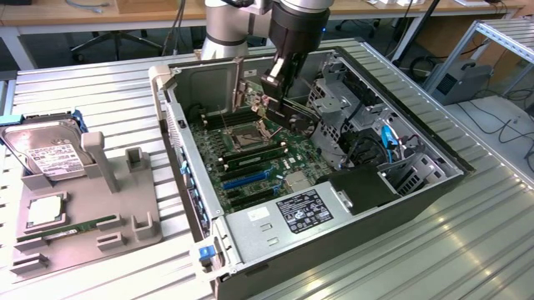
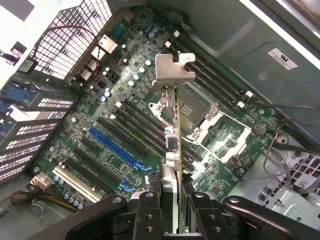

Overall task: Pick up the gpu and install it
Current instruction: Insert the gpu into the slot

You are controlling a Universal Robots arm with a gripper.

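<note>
Gpu (image 2: 175,85) is held edge-on, pinched between the closed-in jaws of the gripper (image 2: 176,202), above the motherboard (image 2: 115,120) inside the opened computer case (image 1: 250,240).

Surface: ribbed silver aluminium-profile table (image 1: 100,94) | exterior view's right: open black-and-silver metal tower computer case (image 1: 376,225) lying on its side, interior up | exterior view's left: grey moulded plastic holder tray (image 1: 84,250), near case | in tray: silver white-labelled hard drive (image 1: 46,153), square silver processor chip (image 1: 46,212), narrow green RAM stick (image 1: 79,228)
</note>
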